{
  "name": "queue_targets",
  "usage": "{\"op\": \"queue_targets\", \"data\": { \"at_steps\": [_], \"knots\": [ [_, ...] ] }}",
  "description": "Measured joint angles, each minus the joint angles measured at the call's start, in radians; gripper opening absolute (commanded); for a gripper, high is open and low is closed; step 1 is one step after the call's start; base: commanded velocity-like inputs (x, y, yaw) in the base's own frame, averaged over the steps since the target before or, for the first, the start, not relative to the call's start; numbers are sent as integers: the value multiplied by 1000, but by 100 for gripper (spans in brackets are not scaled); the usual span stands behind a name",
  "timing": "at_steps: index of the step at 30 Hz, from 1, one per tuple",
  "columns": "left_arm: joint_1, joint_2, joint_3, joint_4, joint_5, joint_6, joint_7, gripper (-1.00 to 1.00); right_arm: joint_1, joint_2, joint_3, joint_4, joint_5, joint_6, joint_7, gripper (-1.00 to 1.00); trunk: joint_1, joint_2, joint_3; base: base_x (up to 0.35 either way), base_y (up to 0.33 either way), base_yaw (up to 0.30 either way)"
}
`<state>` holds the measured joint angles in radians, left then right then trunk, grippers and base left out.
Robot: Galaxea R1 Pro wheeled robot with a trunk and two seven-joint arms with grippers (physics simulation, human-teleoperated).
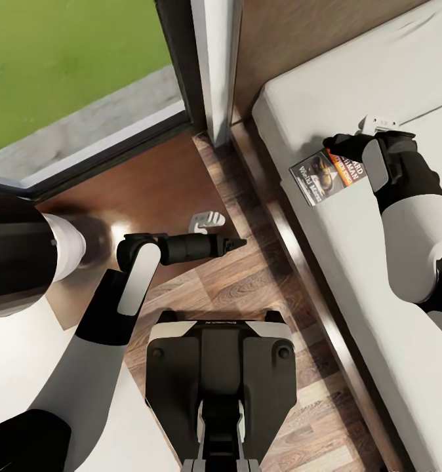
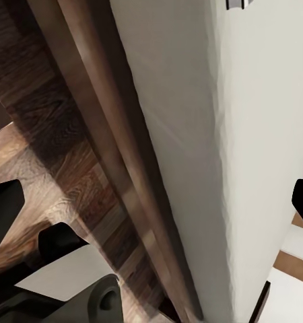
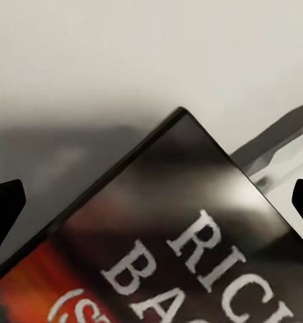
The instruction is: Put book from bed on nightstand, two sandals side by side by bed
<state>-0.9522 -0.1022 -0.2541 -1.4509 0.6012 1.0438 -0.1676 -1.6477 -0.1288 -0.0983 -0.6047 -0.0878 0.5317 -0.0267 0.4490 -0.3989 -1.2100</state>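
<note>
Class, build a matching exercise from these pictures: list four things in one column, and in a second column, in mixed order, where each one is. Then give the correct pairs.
Things:
1. book
2. left pincer
3. right pincer
4. window

Places:
A. over the wood floor beside the bed
B. on the grey mattress, near its edge
C. behind the dark wooden surface, grass outside
D. at the book, over the mattress

Pairs: 1-B, 2-A, 3-D, 4-C
</note>
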Motion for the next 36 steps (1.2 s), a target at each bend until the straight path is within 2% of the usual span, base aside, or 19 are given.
{"op": "queue_targets", "data": {
  "at_steps": [14,22,26,36],
  "knots": [
    [0,1,0,-5,0,0,0,100,0,1,2,8,1,-18,4,100,0,0,0,0,0,0],
    [4,2,0,-5,0,0,0,100,0,2,2,32,3,-85,3,100,0,0,0,0,0,0],
    [4,3,0,-5,0,0,-1,100,0,2,2,55,3,-150,2,100,0,0,0,0,0,0],
    [5,5,0,-6,0,0,-2,100,0,0,1,71,2,-191,2,100,0,0,0,0,0,0]
  ]
}}
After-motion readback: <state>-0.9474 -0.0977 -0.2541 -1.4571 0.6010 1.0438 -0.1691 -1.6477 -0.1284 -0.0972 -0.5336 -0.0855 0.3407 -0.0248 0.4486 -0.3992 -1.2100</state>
